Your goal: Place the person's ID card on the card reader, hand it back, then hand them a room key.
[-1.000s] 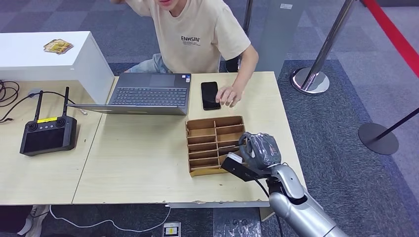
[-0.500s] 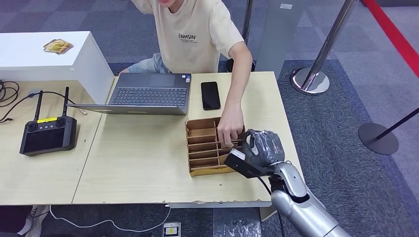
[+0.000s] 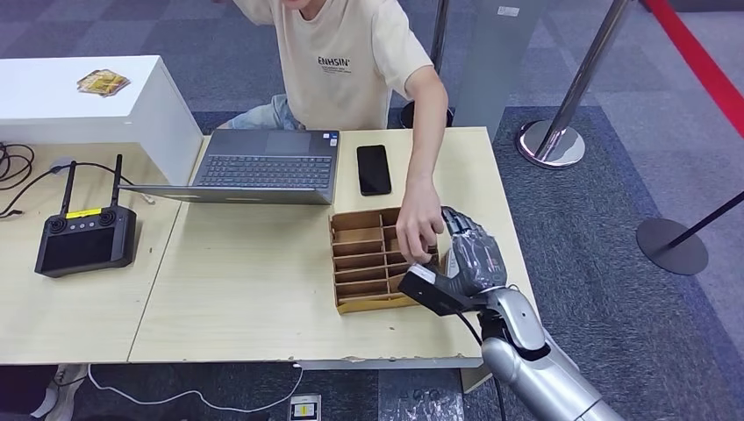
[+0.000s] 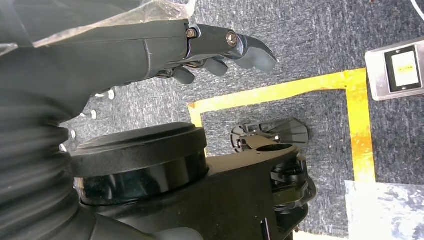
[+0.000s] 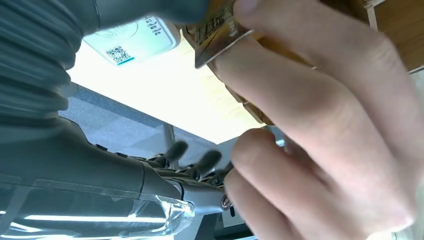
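Note:
A person's hand (image 3: 419, 230) reaches over the wooden divided tray (image 3: 360, 263), right against my right hand (image 3: 474, 254). In the right wrist view that person's hand (image 5: 325, 125) pinches a gold-brown card (image 5: 217, 32) between thumb and fingers. My right hand (image 5: 105, 167) has its fingers (image 5: 206, 161) stretched out and apart from the card; its thumb is a dark blur beside the card, and I cannot tell whether it touches it. My left hand (image 4: 200, 47) hangs over the floor and holds nothing.
A black phone (image 3: 374, 169) and an open laptop (image 3: 263, 167) lie behind the tray. A black controller with antennas (image 3: 86, 237) sits on the left table beside a white box (image 3: 79, 105). Barrier posts (image 3: 551, 145) stand on the carpet to the right.
The person's hand went from beside the phone to the tray and now closes on the card at my right hand. My right hand's fingers have uncurled and stretched out.

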Controlling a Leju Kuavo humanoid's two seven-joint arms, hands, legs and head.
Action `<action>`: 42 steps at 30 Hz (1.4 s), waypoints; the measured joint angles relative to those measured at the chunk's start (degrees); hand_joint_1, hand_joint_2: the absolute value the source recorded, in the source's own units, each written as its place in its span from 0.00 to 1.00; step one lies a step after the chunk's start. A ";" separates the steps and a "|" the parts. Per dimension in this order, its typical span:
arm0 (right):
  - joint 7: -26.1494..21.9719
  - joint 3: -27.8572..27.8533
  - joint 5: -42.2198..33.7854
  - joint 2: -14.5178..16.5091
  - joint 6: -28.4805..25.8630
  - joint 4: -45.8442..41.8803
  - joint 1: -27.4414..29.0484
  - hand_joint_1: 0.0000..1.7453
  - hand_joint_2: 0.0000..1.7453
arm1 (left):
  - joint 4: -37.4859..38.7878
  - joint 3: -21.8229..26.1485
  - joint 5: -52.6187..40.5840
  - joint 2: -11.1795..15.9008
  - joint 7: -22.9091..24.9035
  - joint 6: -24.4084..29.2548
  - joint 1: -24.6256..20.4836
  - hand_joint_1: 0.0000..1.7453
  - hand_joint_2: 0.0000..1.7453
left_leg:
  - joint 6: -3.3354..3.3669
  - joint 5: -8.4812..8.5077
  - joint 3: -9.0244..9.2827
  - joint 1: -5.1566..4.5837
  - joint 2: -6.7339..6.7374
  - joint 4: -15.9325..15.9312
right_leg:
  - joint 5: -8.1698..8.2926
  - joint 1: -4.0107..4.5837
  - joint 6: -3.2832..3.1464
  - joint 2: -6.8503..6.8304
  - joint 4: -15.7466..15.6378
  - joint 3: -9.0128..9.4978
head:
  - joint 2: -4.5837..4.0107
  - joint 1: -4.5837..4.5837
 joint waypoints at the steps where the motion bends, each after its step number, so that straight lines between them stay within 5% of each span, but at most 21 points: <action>1: 0.00 0.00 0.00 0.00 0.00 -0.04 0.01 0.25 1.00 | 0.00 0.00 0.00 0.00 0.00 0.00 0.00 0.00 1.00 | 0.00 0.00 0.00 0.00 0.00 0.00 | 0.00 0.00 0.00 0.00 0.00 0.00 | 0.00 0.00; 8: 0.00 0.00 -0.01 0.00 0.00 -0.15 0.01 0.39 1.00 | 0.00 -0.14 0.00 0.00 0.00 0.00 0.00 0.00 1.00 | 0.00 0.00 -0.01 0.00 0.00 0.00 | 0.00 0.00 0.00 0.00 0.00 -0.01 | 0.00 0.01; 18: 0.00 0.00 -0.25 0.01 0.01 -0.14 0.03 0.45 1.00 | 0.00 -0.51 0.00 0.00 -0.02 -0.01 0.00 0.00 1.00 | 0.00 0.00 -0.01 0.00 0.00 0.00 | 0.00 0.00 0.00 0.00 0.00 -0.01 | 0.00 0.00; 42: -0.90 0.07 -1.46 0.43 -0.07 0.10 0.74 0.44 1.00 | 0.00 -0.96 0.02 -0.10 -0.24 0.07 -0.01 0.00 1.00 | 0.00 0.00 -0.01 0.00 0.00 0.00 | 0.00 0.00 0.00 0.00 0.00 0.00 | 0.00 0.01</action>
